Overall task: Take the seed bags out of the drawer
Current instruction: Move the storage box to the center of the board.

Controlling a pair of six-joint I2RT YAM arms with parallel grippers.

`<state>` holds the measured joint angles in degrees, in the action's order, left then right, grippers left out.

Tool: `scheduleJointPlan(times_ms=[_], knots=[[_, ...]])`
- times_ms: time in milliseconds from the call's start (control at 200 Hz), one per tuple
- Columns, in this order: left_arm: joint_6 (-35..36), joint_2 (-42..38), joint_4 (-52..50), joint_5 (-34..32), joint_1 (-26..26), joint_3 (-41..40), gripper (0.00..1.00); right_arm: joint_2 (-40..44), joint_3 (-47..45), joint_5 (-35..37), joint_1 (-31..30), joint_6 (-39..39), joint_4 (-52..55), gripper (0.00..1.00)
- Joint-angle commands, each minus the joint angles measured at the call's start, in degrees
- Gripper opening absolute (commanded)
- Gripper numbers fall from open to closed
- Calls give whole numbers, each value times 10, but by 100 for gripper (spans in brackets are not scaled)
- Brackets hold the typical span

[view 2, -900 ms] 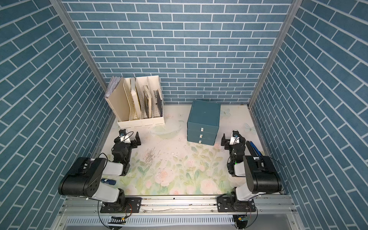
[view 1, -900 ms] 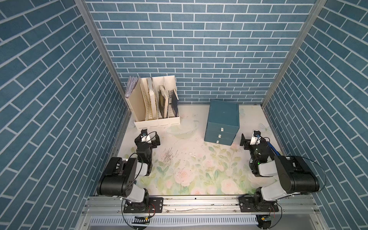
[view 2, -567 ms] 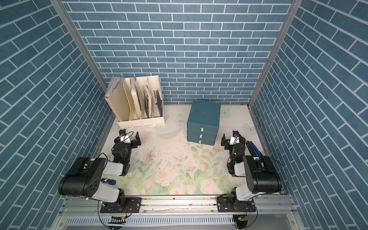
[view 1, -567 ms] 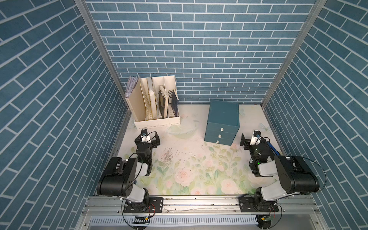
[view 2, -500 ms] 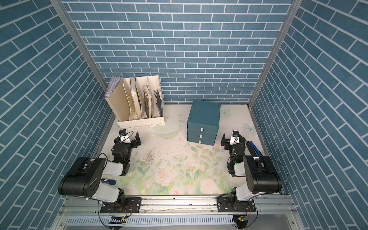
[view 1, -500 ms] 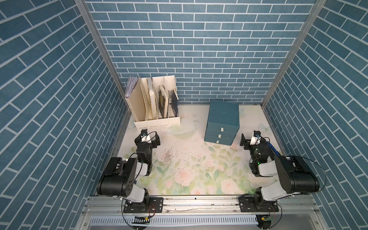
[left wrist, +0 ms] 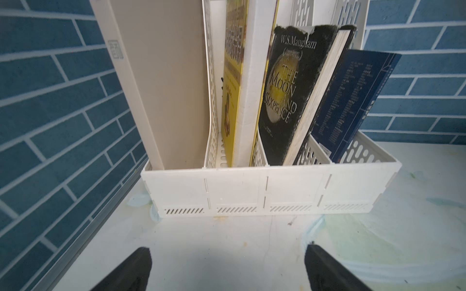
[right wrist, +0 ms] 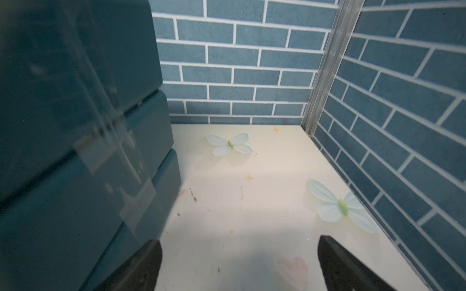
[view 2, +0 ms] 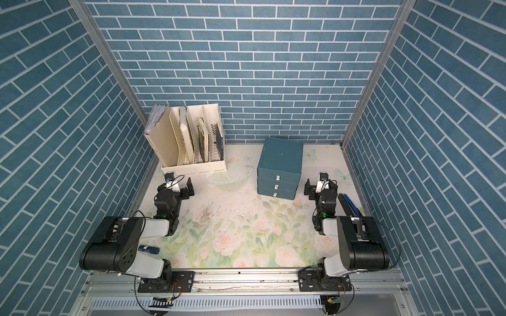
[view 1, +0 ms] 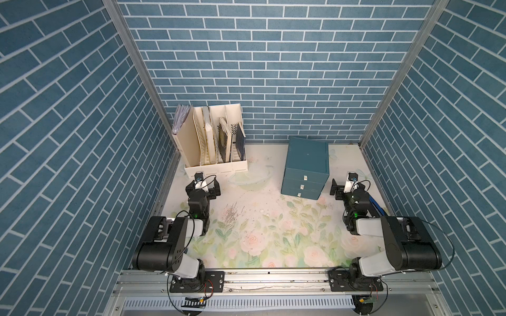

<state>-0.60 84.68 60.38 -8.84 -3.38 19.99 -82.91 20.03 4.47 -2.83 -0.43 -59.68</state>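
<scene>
- The floral table (view 1: 260,219) carries everything.
- The cream file rack (view 1: 219,171) stands at the table's 11 o'clock.
- The teal cabinet (view 1: 306,156) sits at 1 o'clock.
- The drawer (view 1: 310,194), the cabinet's lowest, is shut, so what it holds is hidden.
- The right gripper (view 1: 349,188), jaws wide and empty, is just beside the cabinet at its 4 o'clock.
- The left gripper (view 1: 202,187), equally wide and empty, is at the rack's 6 o'clock.

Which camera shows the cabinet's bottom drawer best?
The top views: the drawer, lowest of three, faces them whole, shut, white tab visible. The right wrist view catches only a blurred close-up of its corner; the left wrist view shows the file rack instead.
</scene>
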Motion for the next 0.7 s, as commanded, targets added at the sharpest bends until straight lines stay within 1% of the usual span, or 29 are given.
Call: scheduleJointPlan(times_ms=[0,105,265,390,585,695], knots=[[3,-17,-58,-3,-1,11,100,31,18,21,1,-1,81,100],[12,-35,-100,2,-6,31,100,50,58,25,1,11,153,100],[19,-61,-216,6,-10,102,100,71,118,31,1,27,240,100],[11,-76,-274,20,-20,142,100,80,173,31,1,41,308,100],[-35,-78,-375,56,-39,218,100,88,254,-7,1,75,398,100],[-44,-63,-422,72,-65,266,100,79,299,-54,3,96,432,100]])
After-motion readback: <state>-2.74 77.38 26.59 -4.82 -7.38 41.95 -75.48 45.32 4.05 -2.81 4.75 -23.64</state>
